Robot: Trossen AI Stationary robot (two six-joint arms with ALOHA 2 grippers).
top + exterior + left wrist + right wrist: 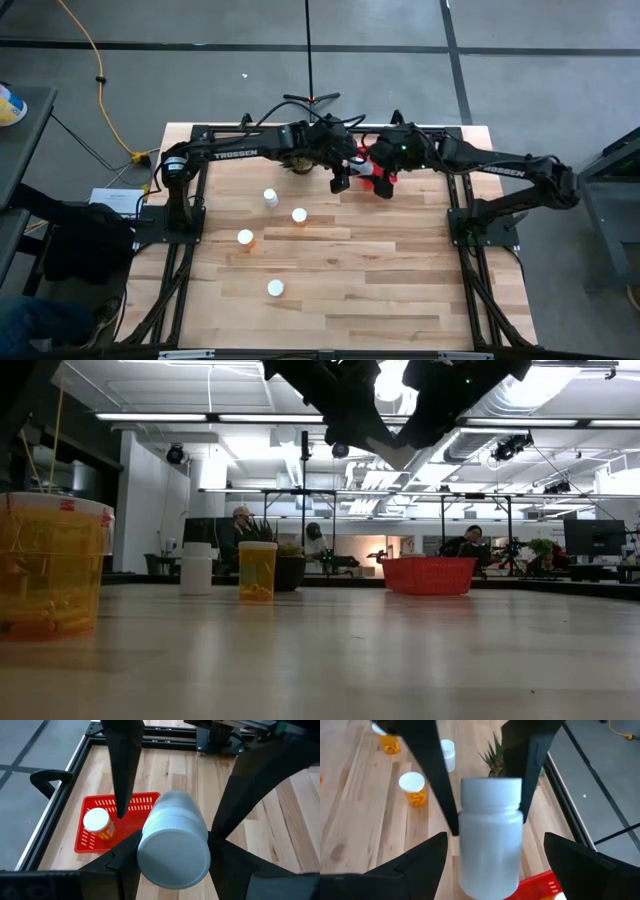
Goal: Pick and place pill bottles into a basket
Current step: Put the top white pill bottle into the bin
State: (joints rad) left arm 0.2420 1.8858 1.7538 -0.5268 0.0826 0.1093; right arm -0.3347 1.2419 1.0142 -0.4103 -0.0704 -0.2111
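The left hand (341, 178) is closed on a small white plastic cylindrical pill bottle (172, 840), its two dark fingers pressed against the bottle's sides. The right hand (384, 184) faces it with its fingers spread wide either side of the same bottle, not touching it. Below both hands sits the small rectangular red plastic mesh basket (145, 800), already holding one orange translucent bottle with a round white cap (96, 821). Four more white-capped bottles (299, 215) stand on the pale wooden desk (400, 280), well away from the hands on the left hand's side.

The bottle looks light and rigid, so a modest squeeze should hold it. Its smooth, round wall is likely slippery and could roll or twist between flat fingers. The safest hold is probably across the middle of the body, fingers square to it, leaving the ribbed cap free.
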